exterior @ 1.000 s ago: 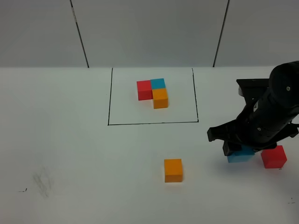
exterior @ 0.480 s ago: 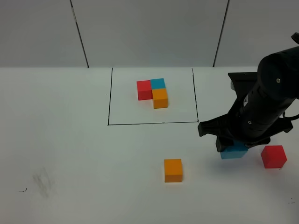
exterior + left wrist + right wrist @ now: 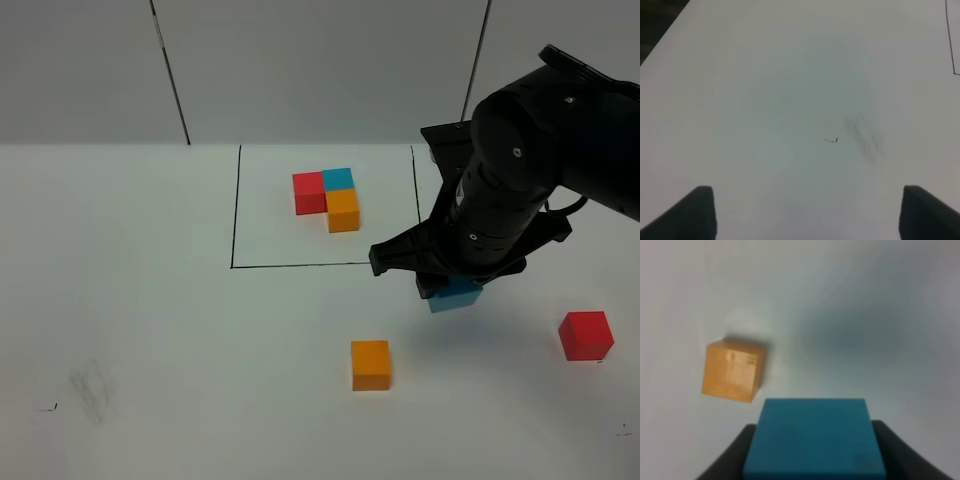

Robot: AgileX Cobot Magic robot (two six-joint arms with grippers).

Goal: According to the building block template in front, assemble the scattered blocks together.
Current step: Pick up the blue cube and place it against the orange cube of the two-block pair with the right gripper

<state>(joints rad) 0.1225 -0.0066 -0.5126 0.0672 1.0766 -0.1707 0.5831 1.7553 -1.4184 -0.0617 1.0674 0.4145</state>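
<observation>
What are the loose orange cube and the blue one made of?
Orange cube: probably painted wood; faint pale streaks show through its matte coat. Blue cube: likely the same, flat even matte face, crisp edges, but plastic or foam cannot be ruled out.

Landmark: orange block (image 3: 370,364). Open table (image 3: 150,330) lies to its left and in front, with room to pass. Just behind and right of it the right gripper (image 3: 455,292), clamped on the blue block (image 3: 456,299), bars the way; red block (image 3: 585,335) well right, template (image 3: 328,196) well behind.
</observation>
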